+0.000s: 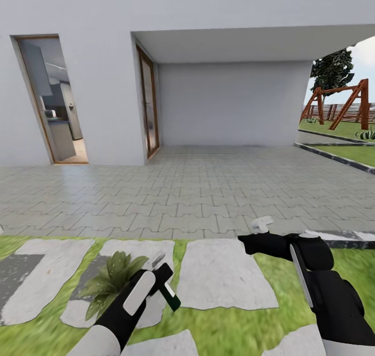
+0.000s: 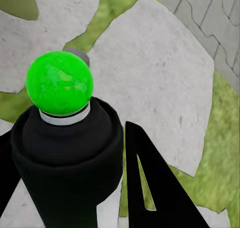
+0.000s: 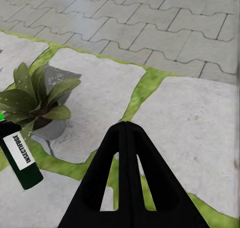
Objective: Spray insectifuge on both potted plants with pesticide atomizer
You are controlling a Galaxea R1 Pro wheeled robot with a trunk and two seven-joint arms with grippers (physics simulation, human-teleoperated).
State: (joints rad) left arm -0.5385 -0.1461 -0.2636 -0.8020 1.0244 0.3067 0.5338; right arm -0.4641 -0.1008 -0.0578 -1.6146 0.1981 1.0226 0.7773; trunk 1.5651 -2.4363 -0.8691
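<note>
- Bottle (image 1: 169, 294) first: your left gripper (image 1: 156, 278) is clamped on the dark green pesticide atomizer, low and just left of centre in the head view, the bottle tilted with its base down and to the right. Its trigger head is hidden behind the fingers there.
- From the left wrist camera, the bottle (image 2: 67, 163) is a dark body capped by a bright green ball, with one black finger (image 2: 150, 188) close beside it; the other finger is cut off at the frame edge.
- From the right wrist camera, you can read a white label on the bottle (image 3: 20, 158), though its upper end runs out of frame.
- One potted plant (image 1: 112, 280) is in view, just beside the bottle on a stepping stone (image 1: 125, 252), partly covered by your left arm. From the right wrist camera, the plant (image 3: 37, 100) sits in a grey pot and carries a few tiny whitish specks; whether they are spray is hard to tell.
- Your right gripper (image 1: 250, 240) hovers over the stones, holding nothing; from the right wrist camera its two fingers (image 3: 137, 188) meet at the tips, so it is closed.
- Stepping stones number about five in the head view, several cut off by the frame.
- Beyond lie grey paving (image 1: 198, 194), the white house wall (image 1: 104, 85) with two doorways, and one swing frame (image 1: 338, 103) far right.
</note>
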